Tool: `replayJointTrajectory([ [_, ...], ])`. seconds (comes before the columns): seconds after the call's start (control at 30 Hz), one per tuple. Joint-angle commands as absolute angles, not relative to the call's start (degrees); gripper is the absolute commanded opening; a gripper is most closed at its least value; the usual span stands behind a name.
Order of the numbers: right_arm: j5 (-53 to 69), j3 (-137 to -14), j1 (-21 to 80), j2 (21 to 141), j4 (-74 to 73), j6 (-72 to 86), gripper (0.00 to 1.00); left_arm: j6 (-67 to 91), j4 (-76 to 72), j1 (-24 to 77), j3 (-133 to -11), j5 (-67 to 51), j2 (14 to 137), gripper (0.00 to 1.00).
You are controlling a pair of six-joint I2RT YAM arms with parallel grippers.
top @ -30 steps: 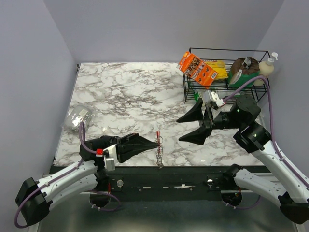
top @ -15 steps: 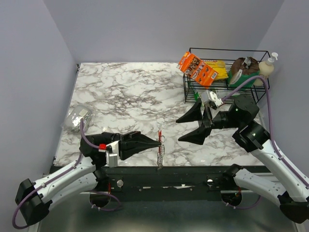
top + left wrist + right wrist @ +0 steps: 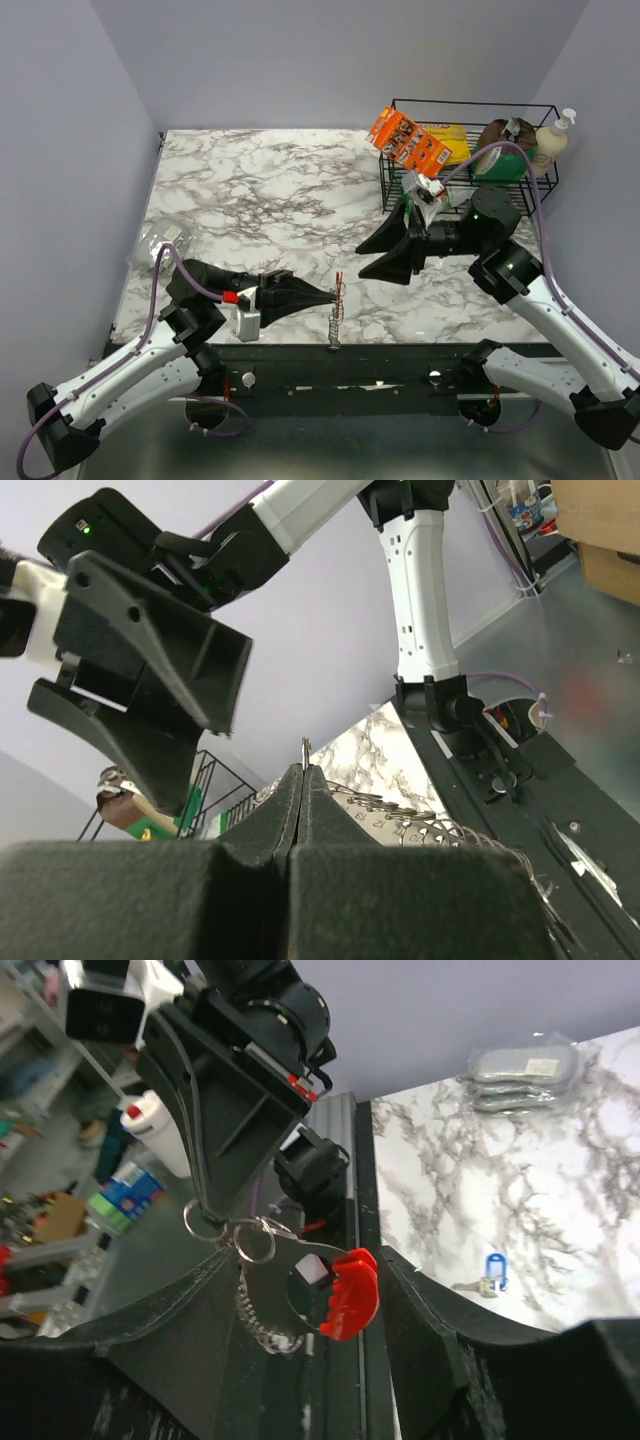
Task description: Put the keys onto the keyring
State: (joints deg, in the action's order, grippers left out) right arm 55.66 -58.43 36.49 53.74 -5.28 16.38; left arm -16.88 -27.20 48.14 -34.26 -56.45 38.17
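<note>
My left gripper (image 3: pixel 328 295) is shut on a small metal ring of the keyring (image 3: pixel 336 305) and holds it up over the table's front edge. The red curved piece (image 3: pixel 338 279) is on top and the chain hangs down. In the left wrist view the shut fingertips (image 3: pixel 303 772) pinch a thin metal edge. My right gripper (image 3: pixel 372 258) is open, just right of the keyring and apart from it. In the right wrist view the keyring's red piece (image 3: pixel 350 1293) hangs between my open fingers (image 3: pixel 440 1350). A blue-headed key (image 3: pixel 491 1269) lies on the marble. It is hidden in the top view.
A black wire rack (image 3: pixel 470 150) at the back right holds an orange box (image 3: pixel 407 140), a soap bottle (image 3: pixel 552 140) and other packs. A clear bag of grey packets (image 3: pixel 160 240) lies at the left edge. The table's front edge (image 3: pixel 400 345) is just below the keyring.
My left gripper has moved right and a little forward with the keyring. My right gripper has moved slightly left, closer to the keyring, still open.
</note>
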Motion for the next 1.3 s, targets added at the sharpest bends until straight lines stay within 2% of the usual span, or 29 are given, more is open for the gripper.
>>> replayJointTrajectory([
  [0.0,59.4,-54.77,36.12,55.81,13.55,36.0,0.63,-21.27,-26.54,48.52,-33.84,-55.46,35.86,0.0],
  [0.1,62.04,-53.53,36.04,57.39,21.25,45.34,0.63,-22.59,-26.37,48.52,-33.49,-54.23,35.33,0.0],
  [0.33,60.3,-56.25,36.12,59.76,15.91,51.67,0.61,-26.45,-25.58,48.52,-33.13,-51.51,34.89,0.0],
  [0.37,60.21,-56.6,36.04,60.03,15.47,52.2,0.59,-27.06,-25.4,48.52,-33.05,-51.24,34.89,0.0],
  [0.73,58.45,-57.66,36.12,61.52,4.49,51.42,0.54,-29.18,-25.31,48.52,-33.22,-49.83,34.89,0.0],
  [1.03,59.15,-57.48,36.21,62.93,3.25,51.59,0.6,-29.8,-25.75,48.6,-33.75,-49.66,35.24,0.0],
  [1.27,61.17,-56.43,37.09,63.28,8.7,54.75,0.65,-29.88,-26.37,48.78,-33.75,-49.75,35.51,0.0],
])
